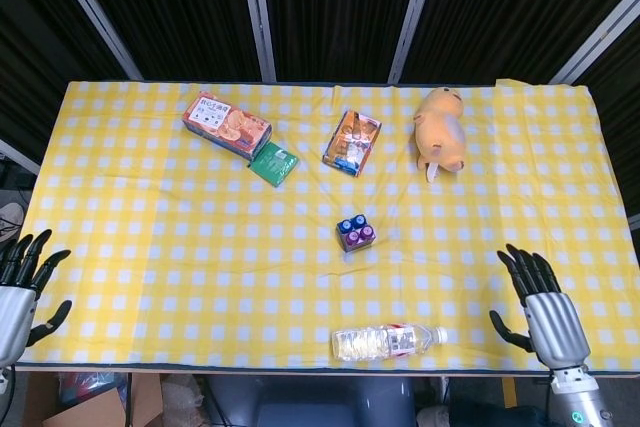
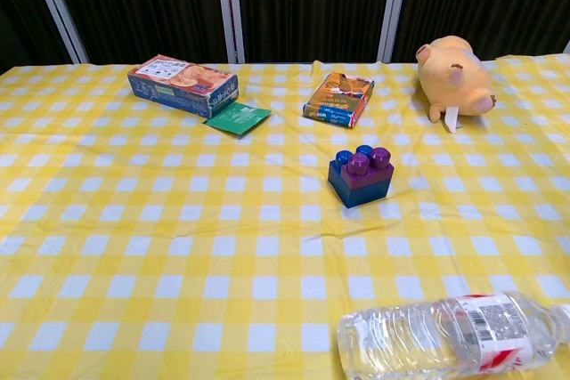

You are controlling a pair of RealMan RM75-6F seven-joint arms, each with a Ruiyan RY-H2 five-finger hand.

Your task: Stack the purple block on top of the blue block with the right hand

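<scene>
The purple block (image 2: 368, 166) sits on top of the blue block (image 2: 354, 188) near the middle of the yellow checked table; in the head view the purple block (image 1: 361, 236) covers the near part of the blue block (image 1: 348, 227). My right hand (image 1: 545, 312) hangs at the table's front right edge, far from the blocks, fingers spread and empty. My left hand (image 1: 20, 292) rests off the front left corner, also spread and empty. Neither hand shows in the chest view.
A clear water bottle (image 2: 450, 335) lies on its side at the front edge. At the back are a snack box (image 2: 183, 84), a green packet (image 2: 237, 118), an orange box (image 2: 338, 99) and a plush pig (image 2: 452, 76).
</scene>
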